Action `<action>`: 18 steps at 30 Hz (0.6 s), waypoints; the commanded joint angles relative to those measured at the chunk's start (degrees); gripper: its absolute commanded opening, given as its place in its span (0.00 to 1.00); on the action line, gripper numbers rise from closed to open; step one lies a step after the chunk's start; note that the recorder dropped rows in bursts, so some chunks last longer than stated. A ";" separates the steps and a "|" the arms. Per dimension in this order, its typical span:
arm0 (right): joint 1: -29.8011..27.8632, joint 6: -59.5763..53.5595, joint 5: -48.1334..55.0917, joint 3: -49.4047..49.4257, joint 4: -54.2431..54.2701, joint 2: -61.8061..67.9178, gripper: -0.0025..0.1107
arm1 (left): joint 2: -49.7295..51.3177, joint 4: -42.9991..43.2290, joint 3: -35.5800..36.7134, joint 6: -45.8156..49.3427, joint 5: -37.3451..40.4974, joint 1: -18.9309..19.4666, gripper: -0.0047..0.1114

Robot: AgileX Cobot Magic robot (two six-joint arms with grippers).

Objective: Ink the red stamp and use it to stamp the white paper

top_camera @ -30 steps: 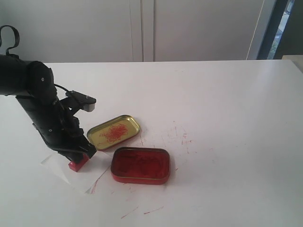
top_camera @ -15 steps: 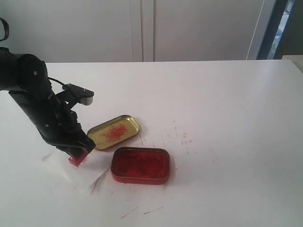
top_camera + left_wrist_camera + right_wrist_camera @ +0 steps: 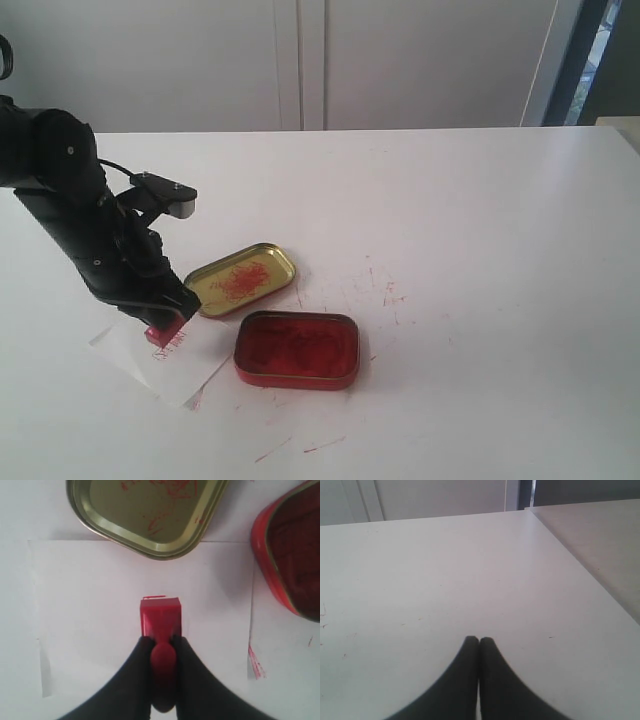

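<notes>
Nearest the exterior camera, the white paper (image 3: 170,372) is lying flat on the table (image 3: 470,230), with 1 corner pointing towards the front edge. A few red streaks are showing on the bare surface beside it. Just beside the sheet on the right, the red ink tin (image 3: 297,348) is sitting open.

Above the paper's middle, the left gripper (image 3: 160,318) is pinching the red stamp (image 3: 158,337) by its knob, jaws narrowed onto it. In the left wrist view the stamp (image 3: 161,617) is sitting straight between the fingers (image 3: 137,665), with its block seeming to run lengthwise away from the wrist. The paper (image 3: 90,605) is spreading out under it on every side. I cannot tell whether the base is touching the sheet or hanging just above it. A thin red line is showing at the block's far edge.

Any coming press or lift is looking like a straight vertical move, and the left arm is the one already in place.

Behind the stamp, the gold lid (image 3: 240,278) is lying open side up, smeared with red.

The right gripper (image 3: 479,642) is hanging over bare table, jaws pressed together and holding nothing.

Count: 1 stamp, 1 paper, 1 tin, 1 lid, 2 grippers.
</notes>
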 commanded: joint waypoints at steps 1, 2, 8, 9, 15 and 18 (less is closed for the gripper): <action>0.23 -0.06 -0.84 0.30 -0.12 -0.24 0.02 | -0.55 -0.78 0.41 -0.54 0.87 -0.46 0.04; 0.23 -0.06 -0.84 0.30 -0.12 -0.24 0.02 | -0.55 -0.78 0.41 -0.54 0.87 -0.46 0.04; 0.23 -0.06 -0.84 0.30 -0.12 -0.24 0.02 | -0.55 -1.34 0.41 -0.54 0.87 -0.46 0.04; 0.23 -0.06 -0.84 0.30 -0.12 -0.24 0.02 | -0.55 -2.02 0.41 -0.54 0.87 -0.46 0.04; 0.23 -0.06 -0.84 0.30 -0.12 -0.24 0.02 | -0.55 -6.20 0.41 -0.02 0.99 -0.46 0.04; 0.23 -0.06 -0.84 0.30 -0.12 -0.24 0.02 | -0.55 -7.70 0.41 0.49 0.99 -0.46 0.04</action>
